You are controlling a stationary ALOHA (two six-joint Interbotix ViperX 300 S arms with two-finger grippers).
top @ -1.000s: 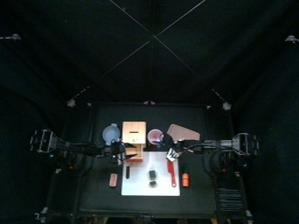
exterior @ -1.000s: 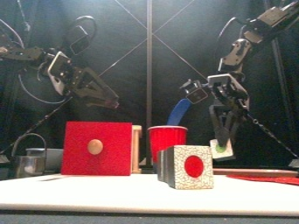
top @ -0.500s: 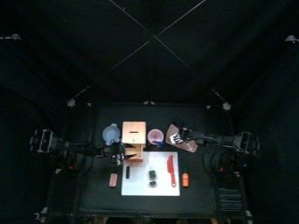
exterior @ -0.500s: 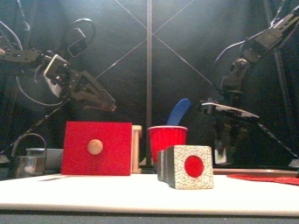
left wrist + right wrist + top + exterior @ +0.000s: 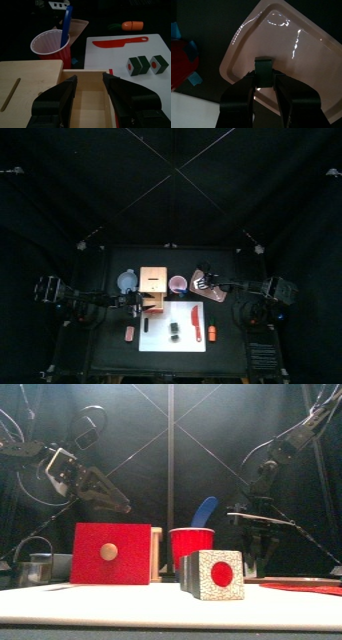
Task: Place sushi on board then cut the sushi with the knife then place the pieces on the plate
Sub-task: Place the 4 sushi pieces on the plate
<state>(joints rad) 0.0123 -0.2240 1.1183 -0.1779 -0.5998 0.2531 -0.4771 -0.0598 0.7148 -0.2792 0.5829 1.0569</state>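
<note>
Fingers [image 5: 238, 102] of the right gripper [image 5: 264, 76] are pressed together on a small dark green sushi block [image 5: 263, 65], which stands out a little past their tips. Just beyond the tips lies the flat pink tray [image 5: 298, 45]; I cannot tell if the block touches it.

The left gripper [image 5: 90, 78] hangs with its fingers [image 5: 57, 100] wide apart and with nothing between them, right above the pale wooden box with a red drawer front [image 5: 27, 75]. Ahead of these fingers, to one side, stands the red cup [image 5: 50, 44] with the blue toy knife [image 5: 67, 22] upright in it. Ahead to the other side, the white cutting board [image 5: 120, 55] lies on the black tabletop [image 5: 114, 353], apart from both pairs of fingers. On the board are the red toy knife [image 5: 119, 42] and three more sushi pieces [image 5: 138, 65], side by side and nearer to the left fingers than the knife. An orange toy food [image 5: 132, 24] lies past the board's far edge.
</note>
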